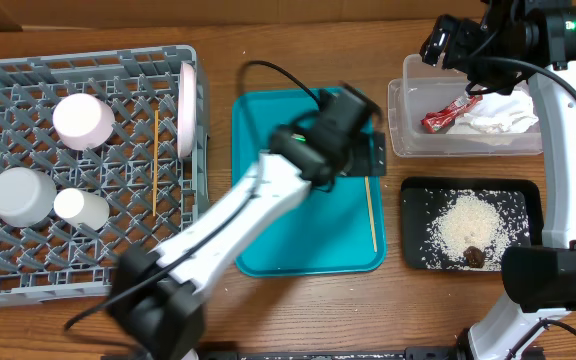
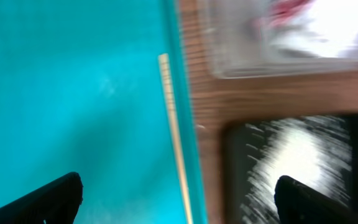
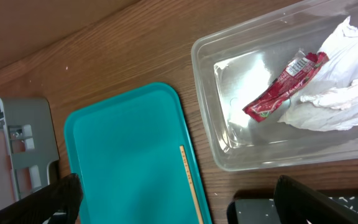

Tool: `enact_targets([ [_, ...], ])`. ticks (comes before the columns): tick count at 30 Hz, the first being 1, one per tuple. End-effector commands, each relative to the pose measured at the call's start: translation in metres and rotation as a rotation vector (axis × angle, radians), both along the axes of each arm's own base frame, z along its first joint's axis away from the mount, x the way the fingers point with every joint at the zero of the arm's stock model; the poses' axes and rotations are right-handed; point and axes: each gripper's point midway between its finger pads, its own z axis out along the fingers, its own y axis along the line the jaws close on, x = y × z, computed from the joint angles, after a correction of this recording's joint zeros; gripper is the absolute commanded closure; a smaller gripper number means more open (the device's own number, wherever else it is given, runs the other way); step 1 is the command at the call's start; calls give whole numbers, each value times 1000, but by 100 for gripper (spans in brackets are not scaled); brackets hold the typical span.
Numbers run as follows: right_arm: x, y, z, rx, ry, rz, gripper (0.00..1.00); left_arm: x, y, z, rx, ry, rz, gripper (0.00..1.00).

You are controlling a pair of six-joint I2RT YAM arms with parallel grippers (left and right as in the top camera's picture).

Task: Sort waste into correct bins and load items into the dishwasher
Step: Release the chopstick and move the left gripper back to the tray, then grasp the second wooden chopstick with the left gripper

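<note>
Plainly the left gripper (image 2: pixel 178 186), empty with jaws spread wide, is the closer one: the chopstick (image 1: pixel 371 215) lies just nearward of it along the teal tray's (image 1: pixel 253 120) right edge, running far-to-near, while the right gripper (image 3: pixel 178 193), also wide, hangs over the clear tub (image 1: pixel 396 120).

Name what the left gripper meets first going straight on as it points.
Probably the chopstick lying along the teal tray's edge, centred before the open left gripper; depth is unclear.
</note>
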Motion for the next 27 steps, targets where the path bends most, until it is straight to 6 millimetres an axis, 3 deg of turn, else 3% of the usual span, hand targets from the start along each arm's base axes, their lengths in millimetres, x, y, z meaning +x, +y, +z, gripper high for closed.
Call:
enact_targets([
  [1, -2, -2, 11, -1, -27, -12, 0, 18, 2, -52, 176, -78, 182, 3],
  [2, -2, -2, 11, -1, -27, -12, 0, 19, -7, -71, 203, -84, 172, 7],
  [6, -2, -2, 11, -1, -27, -12, 0, 22, -11, -110, 299, -115, 176, 17],
  [12, -2, -2, 11, -1, -27, -12, 0, 27, -13, -144, 351, -122, 160, 33],
  [14, -2, -2, 11, -1, -27, -12, 0, 30, -17, -149, 344, -135, 148, 38],
  [20, -2, -2, 11, -1, -27, -12, 0, 33, -21, -158, 345, -143, 133, 37],
  [24, -2, -2, 11, -1, -27, -12, 0, 31, -18, -151, 366, -135, 118, 42],
  [27, -2, -2, 11, -1, -27, -12, 0, 27, -15, -130, 375, -124, 115, 46],
])
